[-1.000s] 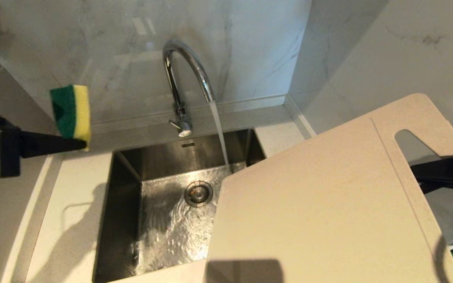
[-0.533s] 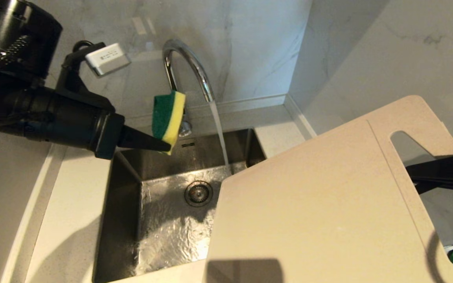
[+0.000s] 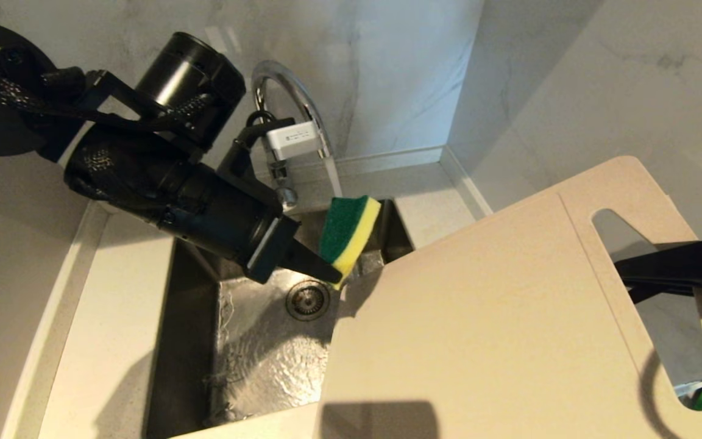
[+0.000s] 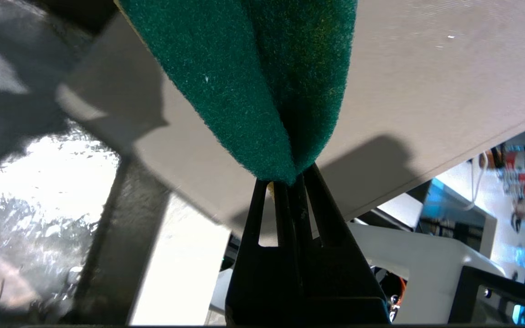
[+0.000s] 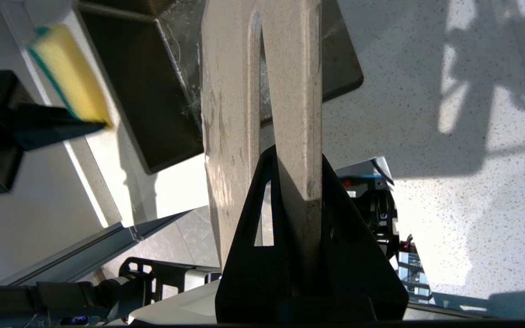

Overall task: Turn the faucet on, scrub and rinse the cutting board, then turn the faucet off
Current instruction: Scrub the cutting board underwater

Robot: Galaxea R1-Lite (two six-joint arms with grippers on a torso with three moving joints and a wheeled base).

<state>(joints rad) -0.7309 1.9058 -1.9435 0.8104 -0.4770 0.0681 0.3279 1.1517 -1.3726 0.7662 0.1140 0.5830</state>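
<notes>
The chrome faucet (image 3: 267,78) arches over the sink, its spout partly hidden by my left arm, and water (image 3: 334,178) runs from it. My right gripper (image 3: 622,271) is shut on the bar beside the handle slot of the cream cutting board (image 3: 479,317), holding it tilted over the sink's right side; the right wrist view shows the board (image 5: 230,91) clamped in that gripper (image 5: 296,155). My left gripper (image 3: 326,271) is shut on a green-and-yellow sponge (image 3: 346,235) at the board's upper left corner. In the left wrist view the sponge (image 4: 253,82) is held above the board (image 4: 426,91), not touching it.
The steel sink (image 3: 189,341) has water across its floor and a round drain (image 3: 307,300). The faucet's stubby lever (image 3: 287,196) sits just behind my left wrist. White counter (image 3: 107,317) flanks the sink, with marble walls behind. Something green (image 3: 701,399) shows through the board's slot.
My left arm has swung from the far left across the sink, carrying the sponge to the board's upper left corner. The board has shifted only slightly in the right gripper.
</notes>
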